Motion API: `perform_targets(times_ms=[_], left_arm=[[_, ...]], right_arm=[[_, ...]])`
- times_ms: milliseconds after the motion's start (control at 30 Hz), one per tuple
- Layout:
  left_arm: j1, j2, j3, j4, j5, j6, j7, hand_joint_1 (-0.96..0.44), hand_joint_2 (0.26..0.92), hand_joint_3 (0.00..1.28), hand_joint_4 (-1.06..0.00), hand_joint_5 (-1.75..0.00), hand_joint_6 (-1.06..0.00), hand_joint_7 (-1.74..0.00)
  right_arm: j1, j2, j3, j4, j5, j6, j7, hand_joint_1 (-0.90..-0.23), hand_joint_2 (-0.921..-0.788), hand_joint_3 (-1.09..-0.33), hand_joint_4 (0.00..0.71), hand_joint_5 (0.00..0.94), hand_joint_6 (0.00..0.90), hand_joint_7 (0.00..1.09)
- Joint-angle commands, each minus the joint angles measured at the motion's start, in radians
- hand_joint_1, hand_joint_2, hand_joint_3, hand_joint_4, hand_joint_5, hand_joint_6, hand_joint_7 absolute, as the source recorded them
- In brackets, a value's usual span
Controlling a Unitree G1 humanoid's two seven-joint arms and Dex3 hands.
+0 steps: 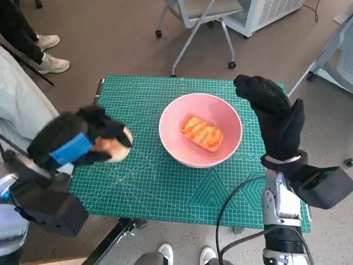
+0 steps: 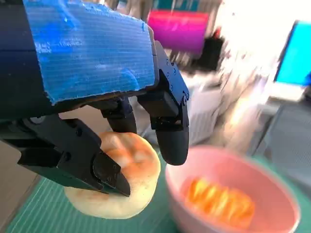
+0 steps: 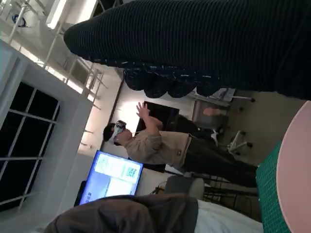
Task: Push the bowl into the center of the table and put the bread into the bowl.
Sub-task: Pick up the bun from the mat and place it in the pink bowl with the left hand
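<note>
The left hand (image 1: 83,141) holds a pale round bread roll (image 1: 117,148), with the black fingers (image 2: 171,131) curled over its top and the thumb clamped against its side. The pink bowl (image 1: 200,130) sits just beside that hand, toward its fingertips, on the green cutting mat (image 1: 160,187) near the table's middle. 1 orange-striped piece of bread (image 1: 202,133) already lies inside the bowl. The right hand (image 1: 273,116), gloved, holds nothing; its fingers are spread and it is raised just beside the bowl's far rim. In the right wrist view a person (image 3: 160,145) stands with an arm raised.
</note>
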Motion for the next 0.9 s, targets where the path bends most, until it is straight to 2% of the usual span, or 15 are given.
perform_targets(times_ms=[33,533,767,900], left_arm=[[-0.1,-0.031,-0.048,-0.018,0.004,0.016,0.009,0.0,0.876,0.0,-0.86,-0.99,-0.79,-0.98],[-0.467,-0.168,-0.258,0.101,0.087,0.061,-0.021,0.0,0.862,0.0,-0.91,-0.93,-0.81,-0.95],[-0.604,-0.248,-0.341,0.241,0.092,0.054,-0.045,0.0,0.885,0.01,-0.84,-1.05,-0.76,-0.97],[-0.663,-0.29,-0.383,0.367,0.089,0.008,-0.046,0.0,0.901,0.01,-0.79,-1.11,-0.74,-0.99]], right_arm=[[0.012,-0.006,-0.004,0.009,0.006,0.014,0.012,-0.683,-0.921,-0.766,0.236,0.003,0.081,0.57],[0.025,-0.012,-0.012,0.012,0.014,0.007,0.023,-0.684,-0.921,-0.765,0.238,0.003,0.081,0.57],[0.037,-0.016,-0.016,0.003,0.018,0.008,0.02,-0.682,-0.921,-0.765,0.238,0.003,0.082,0.57],[0.046,-0.018,-0.02,-0.002,0.018,0.007,0.016,-0.679,-0.921,-0.765,0.238,0.002,0.082,0.57]])
